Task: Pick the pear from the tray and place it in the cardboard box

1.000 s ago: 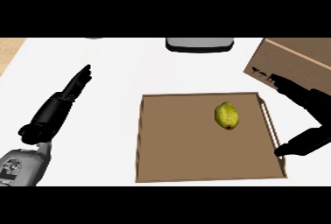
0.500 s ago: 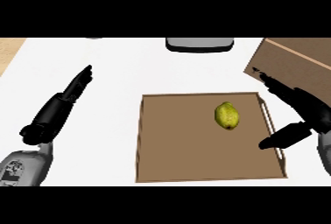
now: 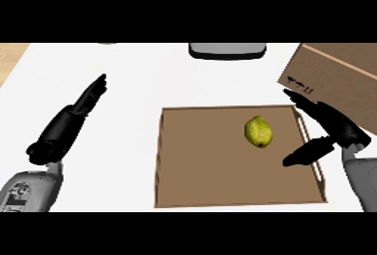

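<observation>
A yellow-green pear (image 3: pixel 258 131) lies on the brown tray (image 3: pixel 206 174), in its upper right part. The cardboard box (image 3: pixel 337 79) stands at the right, beyond the tray's far right corner. My right hand (image 3: pixel 328 130) is open over the tray's right rim, fingers pointing up along the box's side and thumb stretched toward the pear, a short gap to the pear's right. My left hand (image 3: pixel 72 118) is open with straight fingers, resting on the white counter left of the tray.
A grey appliance (image 3: pixel 227 50) sits at the counter's far edge, above the tray. White counter (image 3: pixel 147 79) spreads between my left hand and the tray. A wooden strip (image 3: pixel 11 57) shows at the far left.
My right hand has moved left from beside the tray to over its right rim, nearer the pear. The pear, tray and left hand have stayed put.
</observation>
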Controlling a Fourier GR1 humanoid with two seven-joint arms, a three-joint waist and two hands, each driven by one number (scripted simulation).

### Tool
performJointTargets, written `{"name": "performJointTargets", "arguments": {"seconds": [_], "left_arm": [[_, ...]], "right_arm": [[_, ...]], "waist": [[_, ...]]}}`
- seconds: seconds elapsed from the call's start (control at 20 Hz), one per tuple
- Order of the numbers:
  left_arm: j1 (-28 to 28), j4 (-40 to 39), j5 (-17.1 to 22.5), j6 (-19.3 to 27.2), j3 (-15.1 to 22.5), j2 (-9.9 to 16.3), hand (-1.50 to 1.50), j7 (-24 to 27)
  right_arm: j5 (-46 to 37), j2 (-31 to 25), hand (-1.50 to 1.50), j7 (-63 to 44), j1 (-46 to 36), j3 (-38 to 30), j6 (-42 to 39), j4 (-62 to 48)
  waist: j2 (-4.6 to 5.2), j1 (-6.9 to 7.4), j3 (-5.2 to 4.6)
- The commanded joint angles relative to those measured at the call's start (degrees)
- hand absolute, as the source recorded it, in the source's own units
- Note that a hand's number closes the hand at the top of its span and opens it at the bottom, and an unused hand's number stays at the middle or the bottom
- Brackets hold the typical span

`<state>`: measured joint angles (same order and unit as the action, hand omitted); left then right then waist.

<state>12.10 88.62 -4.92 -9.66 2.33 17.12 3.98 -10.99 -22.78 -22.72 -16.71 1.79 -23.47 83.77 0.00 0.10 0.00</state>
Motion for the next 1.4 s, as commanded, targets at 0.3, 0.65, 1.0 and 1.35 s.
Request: {"name": "performJointTargets", "arguments": {"seconds": [0.3,0.65,1.0,1.35], "left_arm": [[2.0,2.8,-1.8,-1.1,-1.2,-2.8,0.00,-4.1],[-0.5,1.0,-3.1,-3.2,-3.2,-3.0,0.00,-0.3],[-0.2,1.0,-5.0,-3.6,-3.7,-4.5,0.00,0.2],[-0.1,4.6,-3.8,-5.0,-3.7,-5.2,0.00,-4.9]], "right_arm": [[-6.3,6.2,-1.50,8.5,0.7,1.3,2.6,-7.6],[-10.4,6.6,-1.50,7.2,-0.7,0.8,1.4,-10.9],[-12.5,10.3,-1.50,9.5,-0.8,0.7,3.1,-14.2],[-16.2,10.4,1.50,19.2,-5.7,0.5,7.4,-18.6]], "waist": [[0.02,0.03,0.03],[0.02,0.10,0.01],[0.01,-0.01,0.01],[0.04,0.35,0.03]]}}
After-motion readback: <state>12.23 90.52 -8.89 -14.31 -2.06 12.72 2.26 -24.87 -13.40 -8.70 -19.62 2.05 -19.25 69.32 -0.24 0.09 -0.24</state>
